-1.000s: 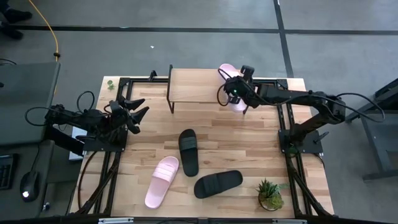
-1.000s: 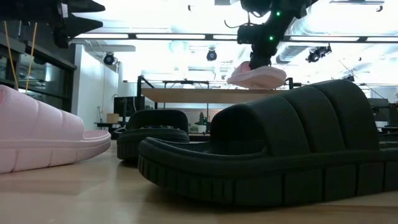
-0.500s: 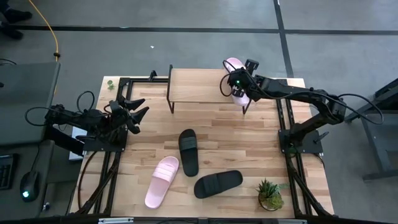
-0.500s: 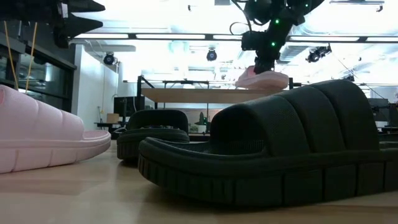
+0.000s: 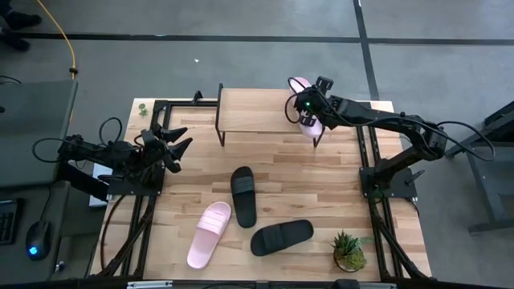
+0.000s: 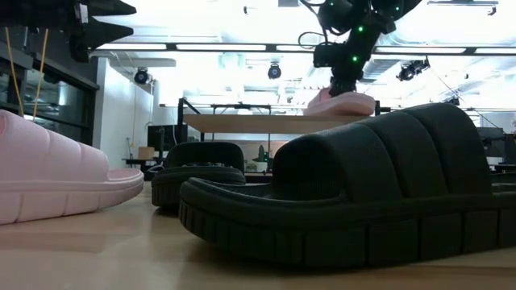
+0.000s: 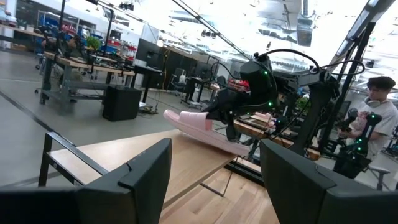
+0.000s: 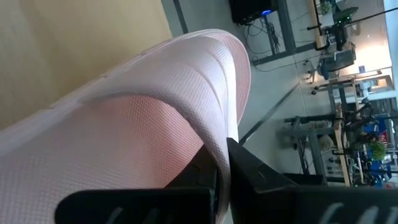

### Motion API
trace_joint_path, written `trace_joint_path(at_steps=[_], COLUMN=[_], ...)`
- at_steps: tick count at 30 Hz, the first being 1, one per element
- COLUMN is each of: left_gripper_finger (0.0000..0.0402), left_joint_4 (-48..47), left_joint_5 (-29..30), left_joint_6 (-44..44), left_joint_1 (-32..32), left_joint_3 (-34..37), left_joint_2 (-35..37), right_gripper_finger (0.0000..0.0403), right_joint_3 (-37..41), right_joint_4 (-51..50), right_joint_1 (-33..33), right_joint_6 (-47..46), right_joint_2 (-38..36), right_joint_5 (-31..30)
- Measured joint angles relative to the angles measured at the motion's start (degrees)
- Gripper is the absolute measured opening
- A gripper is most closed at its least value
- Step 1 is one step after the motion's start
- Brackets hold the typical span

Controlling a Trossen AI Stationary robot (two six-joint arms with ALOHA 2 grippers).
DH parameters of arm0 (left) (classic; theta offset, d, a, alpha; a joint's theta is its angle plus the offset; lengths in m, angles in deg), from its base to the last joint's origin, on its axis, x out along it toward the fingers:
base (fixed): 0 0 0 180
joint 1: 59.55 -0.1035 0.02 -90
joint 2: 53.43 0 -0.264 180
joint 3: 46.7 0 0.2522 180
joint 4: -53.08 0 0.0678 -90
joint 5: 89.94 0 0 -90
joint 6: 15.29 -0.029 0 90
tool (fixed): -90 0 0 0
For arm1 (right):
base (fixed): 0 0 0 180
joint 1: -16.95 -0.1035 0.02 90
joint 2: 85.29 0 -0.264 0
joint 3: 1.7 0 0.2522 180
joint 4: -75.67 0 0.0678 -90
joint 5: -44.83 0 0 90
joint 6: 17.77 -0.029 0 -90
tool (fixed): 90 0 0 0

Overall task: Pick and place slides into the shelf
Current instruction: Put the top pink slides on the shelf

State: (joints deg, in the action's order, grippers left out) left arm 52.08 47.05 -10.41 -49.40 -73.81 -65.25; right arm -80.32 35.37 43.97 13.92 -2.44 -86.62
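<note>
My right gripper (image 5: pixel 307 107) is shut on a light pink slide (image 5: pixel 300 83) at the right end of the shelf (image 5: pixel 253 110). In the low view this slide (image 6: pixel 343 103) sits level just over the shelf board (image 6: pixel 266 122); whether its sole touches the board I cannot tell. A second pink slide (image 5: pixel 209 234) and two black slides (image 5: pixel 243 195) (image 5: pixel 281 237) lie sole-down on the table. My left gripper (image 5: pixel 178 138) waits open over the table's left side, and its wrist view shows the shelf (image 7: pixel 155 155) beyond its open fingers. My right gripper pinches the pink slide's wide strap at its edge (image 8: pixel 214 134) between its two fingers (image 8: pixel 249 169). The fingers come from above, slanting down from the table's right side. The slide is held about level, sole down, over the shelf's right end (image 7: pixel 205 127).
A small potted plant (image 5: pixel 348 250) stands at the table's near right corner. The black frame rails (image 5: pixel 157 108) run along the left and right sides. In the left wrist view a person (image 7: pixel 373 118) stands in the room beyond the table.
My right gripper has carried the pink slide a little toward the table's far edge and slightly down, bringing it level over the shelf's right end. In the last half second it has barely moved.
</note>
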Motion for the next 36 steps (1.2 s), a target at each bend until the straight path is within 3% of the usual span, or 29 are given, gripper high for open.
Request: trace_joint_path(at_steps=[20, 36], left_gripper_finger=[0.0225, 0.0225], left_joint_4=[0.01, 0.0], left_joint_5=[0.0, 0.0], left_joint_6=[0.14, 0.19], left_joint_1=[0.0, 0.0], left_joint_3=[0.0, 0.0], left_joint_2=[0.0, 0.0], right_gripper_finger=[0.0, 0.0], right_joint_3=[0.0, 0.0], right_joint_4=[-3.63, -5.56], right_joint_1=[0.52, 3.7], right_joint_6=[-2.99, -5.92], right_joint_2=[0.0, -0.04], right_joint_5=[0.07, 4.86])
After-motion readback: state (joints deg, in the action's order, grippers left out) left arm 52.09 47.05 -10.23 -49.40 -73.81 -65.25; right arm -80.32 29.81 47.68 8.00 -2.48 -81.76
